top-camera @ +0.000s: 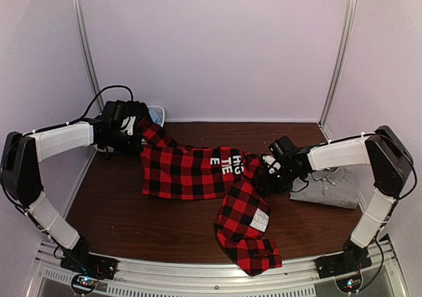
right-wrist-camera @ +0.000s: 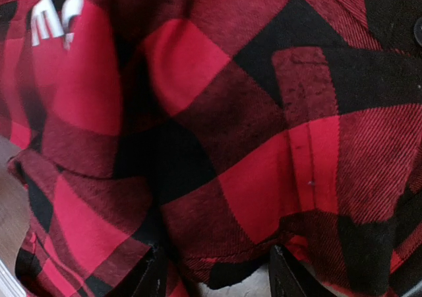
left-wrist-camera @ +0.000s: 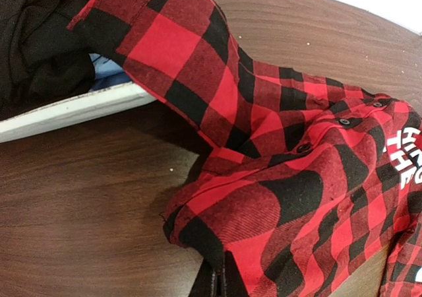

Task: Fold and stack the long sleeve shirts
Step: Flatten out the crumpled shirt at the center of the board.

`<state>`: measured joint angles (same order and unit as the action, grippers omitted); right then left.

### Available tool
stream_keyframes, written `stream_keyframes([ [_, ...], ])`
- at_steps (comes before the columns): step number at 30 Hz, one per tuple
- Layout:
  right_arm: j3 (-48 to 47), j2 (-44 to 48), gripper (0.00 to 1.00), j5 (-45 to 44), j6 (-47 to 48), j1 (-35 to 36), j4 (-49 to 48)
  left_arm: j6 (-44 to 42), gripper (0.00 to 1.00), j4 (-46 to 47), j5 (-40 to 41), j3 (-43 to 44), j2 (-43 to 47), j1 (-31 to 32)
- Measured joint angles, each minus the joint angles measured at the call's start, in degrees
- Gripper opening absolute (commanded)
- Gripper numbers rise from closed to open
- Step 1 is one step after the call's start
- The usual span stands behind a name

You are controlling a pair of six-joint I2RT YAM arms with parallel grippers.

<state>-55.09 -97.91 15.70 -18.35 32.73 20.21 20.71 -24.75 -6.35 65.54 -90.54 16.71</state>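
The red-and-black check flannel shirt (top-camera: 184,171) lies spread across the table's middle, white lettering (top-camera: 226,160) up, with a part carrying the white label (top-camera: 260,219) trailing to the front edge. My left gripper (top-camera: 132,135) is at its back left corner; in the left wrist view it (left-wrist-camera: 221,284) is shut on a fold of the flannel (left-wrist-camera: 277,178). My right gripper (top-camera: 264,171) is at the shirt's right edge; in the right wrist view it (right-wrist-camera: 217,280) is part open, its fingers apart around a flannel edge (right-wrist-camera: 250,178). The plain grey shirt (top-camera: 330,188) lies folded at the right.
A white tub (top-camera: 157,114) stands at the back left behind my left gripper; its rim (left-wrist-camera: 72,109) and dark cloth (left-wrist-camera: 39,39) inside show in the left wrist view, with a flannel sleeve draped over it. Metal frame posts stand at the back corners.
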Motion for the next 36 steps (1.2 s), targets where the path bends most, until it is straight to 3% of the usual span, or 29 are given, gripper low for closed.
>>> stream_keyframes([
  [8,0.1,-2.3,0.6,-0.6,0.0,-7.5,-3.9,-2.5,0.0,-4.3,5.5,0.1,0.2,-0.1],
  [20,-0.6,-1.8,0.64,-14.0,0.4,-9.5,0.6,-4.2,0.0,-7.5,14.1,0.8,0.6,-0.6],
  [21,-0.5,-1.2,0.64,-14.5,0.7,-9.5,0.9,-4.4,0.03,-7.8,14.8,0.9,0.6,-0.6],
  [25,0.5,4.7,0.65,-14.3,2.5,-7.7,0.7,-5.0,0.28,-8.5,14.9,1.5,0.6,-0.7],
  [31,1.0,11.2,0.66,-10.6,4.5,-0.4,-2.3,-4.7,0.59,-8.3,10.9,2.4,0.6,-0.9],
  [36,1.1,9.4,0.65,-8.2,6.6,4.3,-2.5,-4.6,0.65,-8.2,8.8,2.6,1.1,-0.9],
])
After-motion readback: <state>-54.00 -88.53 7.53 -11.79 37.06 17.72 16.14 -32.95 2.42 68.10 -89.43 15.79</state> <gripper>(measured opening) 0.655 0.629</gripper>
